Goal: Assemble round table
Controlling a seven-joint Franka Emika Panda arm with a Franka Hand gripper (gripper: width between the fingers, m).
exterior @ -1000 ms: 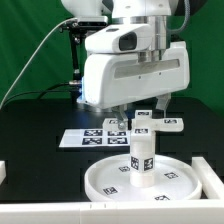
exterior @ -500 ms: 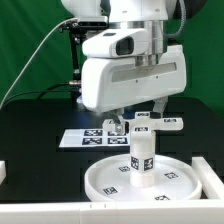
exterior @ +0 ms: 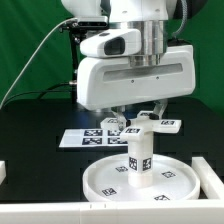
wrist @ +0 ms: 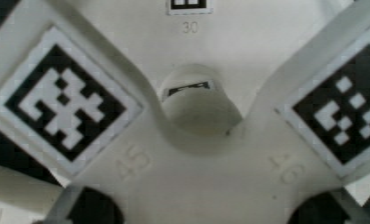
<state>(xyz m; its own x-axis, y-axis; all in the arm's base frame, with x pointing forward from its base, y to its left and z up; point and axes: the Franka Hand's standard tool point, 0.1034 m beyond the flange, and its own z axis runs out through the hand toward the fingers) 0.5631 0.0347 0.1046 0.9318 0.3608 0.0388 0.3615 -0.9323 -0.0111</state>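
Progress: the large round rimmed disc [exterior: 140, 178] lies flat near the front edge of the tabletop, rim up. The short thick cylinder [exterior: 139, 158] stands upright at its centre, apparently seated on the hub, though I cannot tell how fully it is fixed. So the leg-to-top step looks done, or nearly.

Remaining: the small cross-shaped piece [exterior: 150, 124] is on the cylinder, still to be fastened. It sits under the arm, right on the cylinder's top, over the disc. In the wrist view the cross-shaped piece [wrist: 185, 110] fills the frame, its tagged arms spreading out from a plain solid centre. Judged next: turn the cross on the cylinder's top to fasten it.

End effector: the gripper [exterior: 134, 117] is over the cross, with fingers closed on either side of it. The fingers have stopped partway closed, so it holds the piece.

Containers: the disc's raised rim makes it a shallow dish; only the cylinder stands in it.

The marker board [exterior: 84, 137] lies flat behind the disc.
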